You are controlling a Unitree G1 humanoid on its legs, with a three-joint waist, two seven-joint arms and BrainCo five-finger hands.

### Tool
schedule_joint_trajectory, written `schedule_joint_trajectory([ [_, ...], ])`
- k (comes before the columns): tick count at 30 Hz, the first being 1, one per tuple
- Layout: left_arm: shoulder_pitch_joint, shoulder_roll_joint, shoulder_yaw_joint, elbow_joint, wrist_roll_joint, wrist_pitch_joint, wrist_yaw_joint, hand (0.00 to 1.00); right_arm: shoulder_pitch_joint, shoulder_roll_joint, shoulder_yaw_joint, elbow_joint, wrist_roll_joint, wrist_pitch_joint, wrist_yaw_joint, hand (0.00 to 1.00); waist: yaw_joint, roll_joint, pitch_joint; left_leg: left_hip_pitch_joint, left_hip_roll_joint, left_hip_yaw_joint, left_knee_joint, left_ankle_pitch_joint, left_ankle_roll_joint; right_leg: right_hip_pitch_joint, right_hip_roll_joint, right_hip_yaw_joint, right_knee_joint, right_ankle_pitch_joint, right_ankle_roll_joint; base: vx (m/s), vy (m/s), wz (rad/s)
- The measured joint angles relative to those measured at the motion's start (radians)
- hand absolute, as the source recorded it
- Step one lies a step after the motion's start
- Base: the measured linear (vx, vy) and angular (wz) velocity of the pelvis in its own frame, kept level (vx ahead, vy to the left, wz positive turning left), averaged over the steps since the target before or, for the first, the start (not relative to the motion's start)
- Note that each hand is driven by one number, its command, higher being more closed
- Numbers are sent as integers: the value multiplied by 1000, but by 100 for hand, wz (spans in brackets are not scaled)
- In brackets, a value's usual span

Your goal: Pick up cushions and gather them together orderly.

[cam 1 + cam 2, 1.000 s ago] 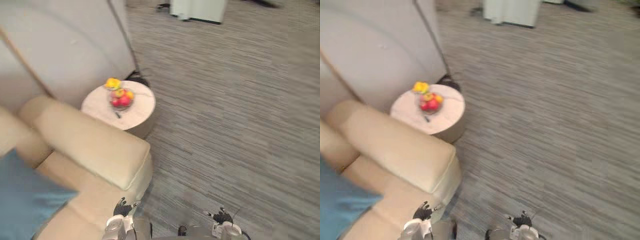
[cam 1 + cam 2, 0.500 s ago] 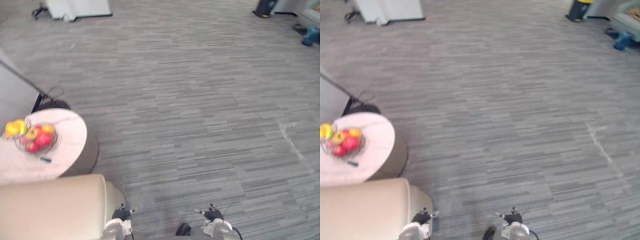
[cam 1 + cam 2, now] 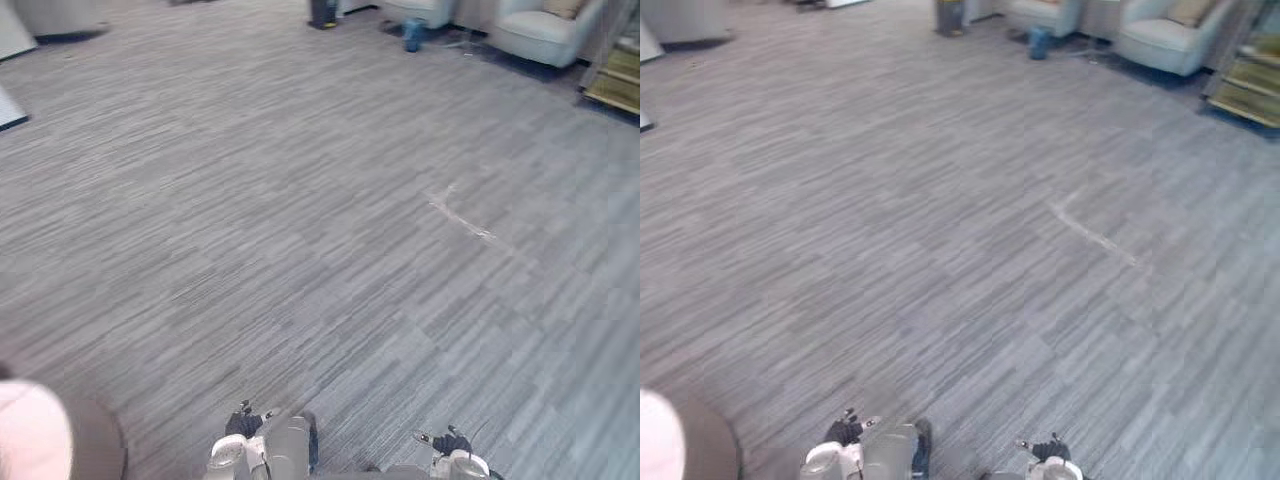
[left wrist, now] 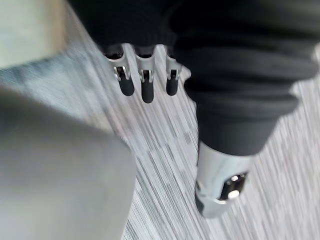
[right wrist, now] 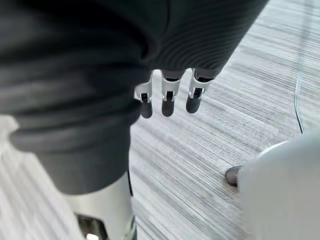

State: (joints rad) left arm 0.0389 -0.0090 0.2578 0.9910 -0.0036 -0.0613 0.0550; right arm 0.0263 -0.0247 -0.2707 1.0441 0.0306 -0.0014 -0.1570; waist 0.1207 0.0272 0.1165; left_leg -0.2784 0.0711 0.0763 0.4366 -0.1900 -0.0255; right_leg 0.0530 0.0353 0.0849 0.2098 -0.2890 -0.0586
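A tan cushion (image 3: 563, 8) lies on a pale armchair (image 3: 535, 30) far off at the upper right of the grey carpet. My left hand (image 3: 240, 425) hangs low at the bottom edge of the eye views. In the left wrist view its fingers (image 4: 145, 90) are straight and hold nothing. My right hand (image 3: 450, 440) hangs low as well, its fingers (image 5: 168, 100) straight and empty above the carpet.
The rim of a round pale side table (image 3: 30, 440) shows at the bottom left corner. A second armchair (image 3: 415, 8), a small blue thing (image 3: 413, 33) on the floor and a dark bin (image 3: 322, 12) stand along the far edge. Yellowish steps (image 3: 615, 80) are at the right.
The camera has swung to the right: the beige sofa with its blue cushion and the fruit table slid out on the left, and the armchairs came into view. Both hands stay low and empty.
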Motion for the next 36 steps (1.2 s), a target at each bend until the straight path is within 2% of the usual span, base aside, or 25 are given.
schedule_joint_trajectory([
  [1, 3, 8, 1, -2, 1, 1, 0, 0, 11, 14, 0, -9, 9, -1, 0, 0, 1, -16, -10, 0, -3, 31, -3, -17, 3, -4, -15, 16, 13, -9, 19, 448, 199, -109],
  [2, 11, 25, -1, -9, 1, 2, 0, 0, 20, 35, -1, -9, 11, 0, 0, 0, 9, -51, -32, 20, -14, 86, -21, -32, 2, -50, -51, 23, 101, -20, 73, 461, 162, -103],
  [4, 9, 29, -3, -7, 1, 6, 1, 0, 25, 44, -6, -10, 11, 0, 2, 0, 14, -61, -35, 80, -20, 145, -41, -50, 23, -104, -81, -8, 277, -31, 175, 427, 138, -93],
  [5, 10, 27, -17, -6, 1, 12, 1, 0, 20, 46, -12, -10, 11, -3, 4, 0, 15, -51, -32, 133, -21, 173, -67, -63, 34, -142, -106, -59, 405, -14, 298, 363, 110, -76],
  [6, 4, 27, -37, -5, 1, 15, 2, 0, 6, 49, -25, -10, 10, -5, 9, 0, 14, -43, -27, 181, -23, 186, -97, -71, 32, -194, -136, -122, 529, -10, 302, 425, 98, -71],
  [8, -4, 31, -72, 4, -2, 23, 3, 0, -14, 47, -41, -11, 10, -8, 13, 0, -1, -28, -17, 258, -20, 208, -150, -72, 29, -247, -193, -244, 614, -31, 218, 352, 38, -46],
  [9, -10, 31, -93, 6, -8, 24, 3, 0, -28, 38, -41, -10, 10, -9, 16, 0, -10, -16, -1, 325, -8, 240, -192, -71, 28, -274, -221, -319, 601, -58, 167, 347, -26, -52],
  [11, -17, 38, -118, 17, -18, 23, 3, 0, -45, 24, -40, -8, 11, -16, 22, 0, -20, 5, 10, 383, 16, 262, -221, -71, 25, -327, -226, -379, 500, -52, 130, 333, -76, -41],
  [12, -19, 45, -133, 21, -19, 22, 3, 0, -54, 17, -40, -8, 11, -16, 21, 0, -29, 8, 12, 396, 24, 271, -232, -71, 25, -353, -225, -391, 441, -30, 116, 335, -143, -10],
  [14, -20, 75, -176, 24, -18, 21, 1, 0, -65, 3, -40, 3, 10, -15, 21, 0, -58, -7, 14, 435, 18, 262, -265, -76, -12, -393, -207, -371, 227, 133, 92, 375, -195, 9],
  [15, -10, 87, -176, 35, -18, 21, 1, 0, -52, -2, -40, 24, 10, -15, 22, 0, -70, -36, 9, 457, 7, 228, -257, -98, -51, -408, -198, -328, 213, 227, 44, 449, -291, 5],
  [16, -9, 68, -164, 57, -17, 23, 4, 0, -56, -37, -43, 40, 9, -12, 24, 0, -70, 3, 12, 474, 47, 200, -219, -113, -72, -399, -166, -336, 268, 182, 34, 521, -365, -5],
  [18, 7, 51, -152, 55, -19, 23, 2, 0, -53, -52, -44, 45, 8, -5, 21, 0, -68, 27, 2, 368, 104, 139, 23, -111, -70, -375, -131, -341, 240, 132, 31, 482, -349, -15],
  [19, 10, 27, -114, 33, -18, 22, 3, 0, -45, -58, -57, 33, 10, -6, 20, 0, -65, 61, 14, 248, 163, 84, 276, -49, -22, -334, -86, -352, 210, 116, 11, 447, -294, -21],
  [20, 13, 13, -80, 17, -18, 22, 3, 0, -45, -55, -64, 31, 14, -5, 15, 0, -57, 71, 30, 178, 207, 61, 446, 2, 15, -291, -52, -352, 191, 101, -7, 538, -294, -36],
  [22, 10, 14, -72, -2, -18, 21, 2, 0, -47, -47, -60, 30, 15, -3, 8, 0, -51, 71, 51, 99, 230, 47, 631, -28, -2, -197, -24, -345, 176, 46, -42, 423, -169, -25],
  [25, 10, 30, -102, -42, -17, 5, -1, 0, -34, -28, -60, 35, 39, 6, -1, 0, -41, 28, 58, -39, 139, 83, 530, -82, -2, -38, -24, -332, 90, -6, -40, 435, -168, -9],
  [27, 1, 25, -102, -54, -17, 0, -2, 0, -51, -25, -66, 34, 51, 5, -3, 0, -20, 23, 60, -100, 44, 135, 160, -59, 7, 35, -26, -297, 14, -13, -21, 570, -75, -38],
  [28, -1, 23, -102, -55, -17, 0, -2, 0, -52, -24, -66, 34, 51, 5, -4, 0, -14, 23, 60, -105, 27, 137, 84, -37, -1, 48, -28, -291, -1, -15, -17, 586, -15, -39],
  [29, -6, 14, -101, -56, -16, -1, -2, 0, -54, -22, -67, 34, 50, 5, -6, 0, -3, 18, 61, -105, -14, 150, -80, 30, -9, 86, -35, -272, -35, -22, -4, 631, 46, -63],
  [30, -10, 15, -101, -57, -17, -5, -2, 0, -61, -22, -65, 40, 50, 5, -7, 0, 19, 7, 57, -101, -52, 147, -192, 173, 4, 140, -41, -231, -94, -27, 22, 790, 63, -79],
  [31, -13, 17, -100, -55, -15, -7, -2, 0, -66, -15, -64, 42, 50, 5, -7, 0, 27, -4, 52, -95, -69, 141, -195, 235, 40, 157, -52, -213, -105, -27, 38, 837, 72, -69],
  [33, -32, 33, -96, -48, 3, -2, -5, 0, -77, 10, -69, 38, 39, 6, 1, 0, 20, -50, 52, -80, -95, 150, -140, 185, 122, 154, -101, -179, -45, 9, 100, 722, 75, -28],
  [35, -30, 50, -91, -45, 3, -1, -3, 0, -64, 22, -79, 38, 16, 6, 2, 0, 29, -73, 52, -21, -100, 161, -113, 129, 115, 105, -115, -164, 174, 42, 154, 603, 89, -8],
  [36, -30, 57, -111, -30, 2, 1, -4, 0, -55, 26, -78, 35, 7, 4, 3, 0, 22, -78, 49, 53, -100, 150, -120, 78, 112, 8, -131, -162, 447, 109, 233, 648, 82, 5],
])
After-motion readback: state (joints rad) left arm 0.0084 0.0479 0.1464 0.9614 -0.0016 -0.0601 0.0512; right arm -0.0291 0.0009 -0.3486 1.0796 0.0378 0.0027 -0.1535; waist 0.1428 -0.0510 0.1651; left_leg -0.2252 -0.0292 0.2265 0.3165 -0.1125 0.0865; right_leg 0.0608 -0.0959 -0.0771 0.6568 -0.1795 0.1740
